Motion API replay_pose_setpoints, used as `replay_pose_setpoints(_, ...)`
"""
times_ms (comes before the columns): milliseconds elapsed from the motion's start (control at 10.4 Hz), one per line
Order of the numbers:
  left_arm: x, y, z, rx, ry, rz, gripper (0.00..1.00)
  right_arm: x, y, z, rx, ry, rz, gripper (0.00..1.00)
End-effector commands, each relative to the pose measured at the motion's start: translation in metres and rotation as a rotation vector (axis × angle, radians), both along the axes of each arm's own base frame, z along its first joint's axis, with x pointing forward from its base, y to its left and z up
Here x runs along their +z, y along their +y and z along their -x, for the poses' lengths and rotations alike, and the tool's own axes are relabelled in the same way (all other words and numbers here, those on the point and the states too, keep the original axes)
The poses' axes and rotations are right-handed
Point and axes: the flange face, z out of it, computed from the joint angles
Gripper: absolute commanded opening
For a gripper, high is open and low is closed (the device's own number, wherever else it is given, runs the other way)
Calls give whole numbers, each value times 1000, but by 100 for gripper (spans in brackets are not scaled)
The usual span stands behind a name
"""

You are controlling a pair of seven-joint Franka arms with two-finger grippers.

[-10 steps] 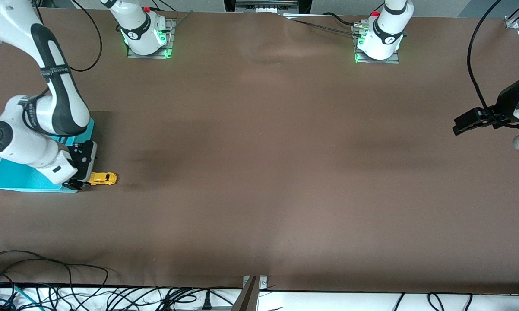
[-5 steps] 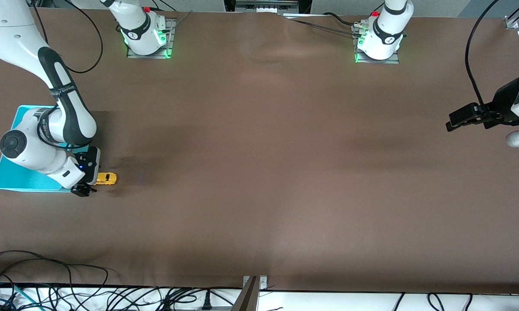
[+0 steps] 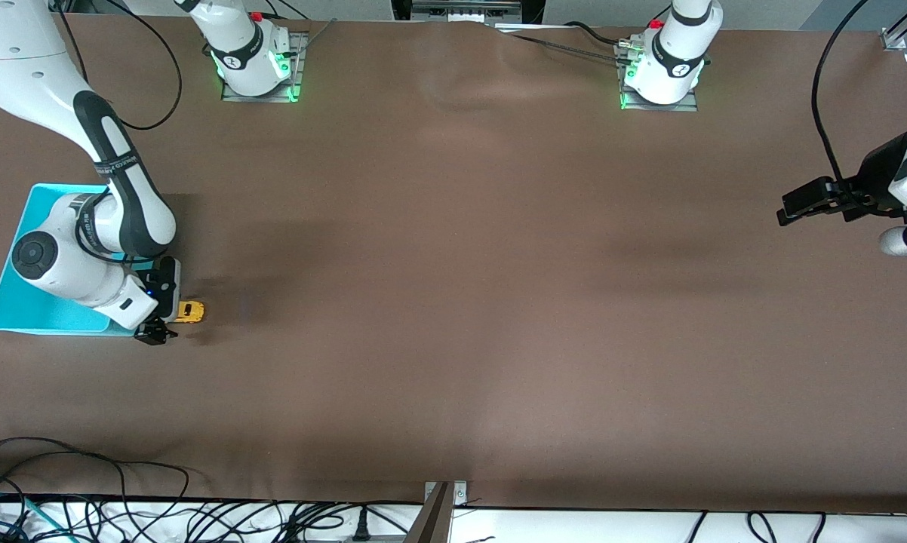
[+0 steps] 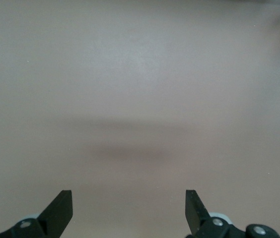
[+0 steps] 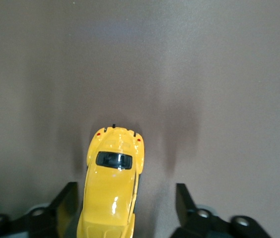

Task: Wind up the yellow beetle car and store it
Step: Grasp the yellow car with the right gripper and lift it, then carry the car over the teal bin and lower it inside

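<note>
While the left arm waits over bare brown worktop (image 3: 461, 264) at its own end, its left claw (image 4: 129, 210) spread wide, the right claw (image 5: 125, 208) sits low at the right arm's end. Its fingers (image 5: 66, 201) straddle the small yellow rounded toy beetle car (image 3: 190, 311) with a gap on one side, not clamped. That car rests on the worktop just beside the shallow turquoise plastic bin (image 3: 16, 313).
</note>
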Motion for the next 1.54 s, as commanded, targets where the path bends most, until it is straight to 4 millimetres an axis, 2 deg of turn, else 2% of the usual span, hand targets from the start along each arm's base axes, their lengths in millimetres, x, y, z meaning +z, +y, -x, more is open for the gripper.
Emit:
replay_pose_setpoints(0,9,3,4,-14,1,27,100,-7,-2,-1,35,0,-10,33)
replay_pose_setpoints(96,9,3,4,-16,0,27,100,-7,-2,0,45,1,-10,14)
replay_pose_setpoints(192,9,0,4,-20,1,27,100,-2,-1,0,47,3,-8,0)
replay_pose_setpoints(288,9,-2,4,-25,3,26,100,15,1,1,53,14,-4,0)
replay_pose_setpoints(385,9,-1,4,-22,3,30,100,48,16,3,77,43,-9,0)
replay_pose_setpoints(673,12,-3,6,-27,-2,31,100,128,34,23,116,156,7,0)
replay_pose_setpoints(865,33,3,20,-16,-23,22,100,172,33,38,194,182,20,0)
replay_pose_setpoints(1058,32,4,20,-13,-11,24,100,195,-5,52,292,191,29,0)
replay_pose_setpoints(1250,33,-3,21,-24,-12,22,100,192,-67,68,468,216,41,0)
replay_pose_setpoints(1442,33,0,21,-19,-12,26,100,179,-120,77,559,242,80,0)
